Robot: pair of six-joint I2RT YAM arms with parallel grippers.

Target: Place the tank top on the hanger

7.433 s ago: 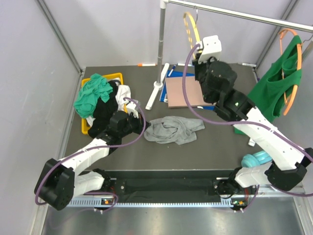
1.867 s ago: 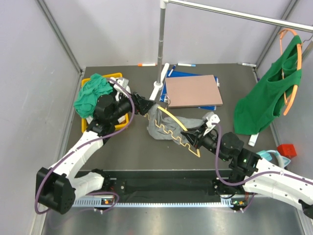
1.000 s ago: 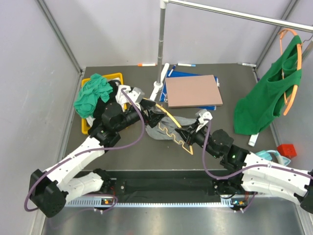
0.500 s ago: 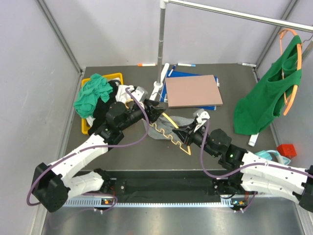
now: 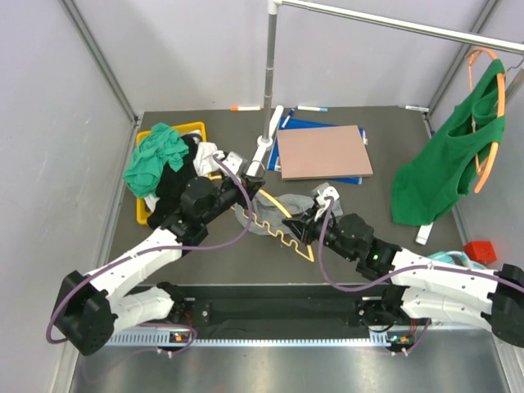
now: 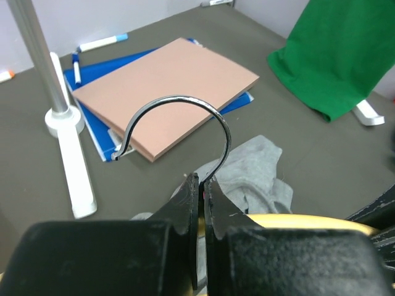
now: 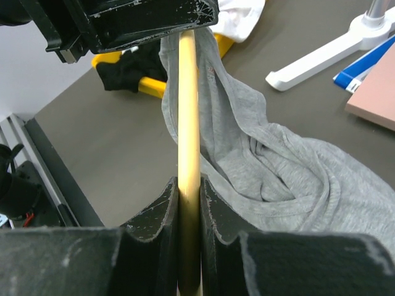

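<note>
The pale yellow hanger (image 5: pixel 281 233) hangs low over the table's middle, held between both arms. My left gripper (image 5: pixel 254 188) is shut on the stem of its thin metal hook (image 6: pixel 179 111), the black fingers (image 6: pixel 185 200) pinching the wire. My right gripper (image 5: pixel 301 223) is shut on the hanger's yellow bar (image 7: pixel 187 111), which runs straight between its jaws. The light grey tank top (image 5: pixel 293 201) hangs partly from the hanger's left end, the rest down on the table; it shows as grey fabric (image 6: pixel 259 166) past the hook, with a fold (image 7: pixel 278 172) draped beside the bar.
A yellow bin (image 5: pixel 193 125) with a teal-green cloth (image 5: pixel 155 155) and dark clothes stands at the left. A brown board (image 5: pixel 321 153) on a blue folder lies behind, beside the rack's white post base (image 5: pixel 260 153). A green top (image 5: pixel 446 155) on an orange hanger hangs at right.
My left gripper has closed on the hook's stem; half a second ago its jaws stood apart. Both arms have shifted the hanger slightly left and nearer.
</note>
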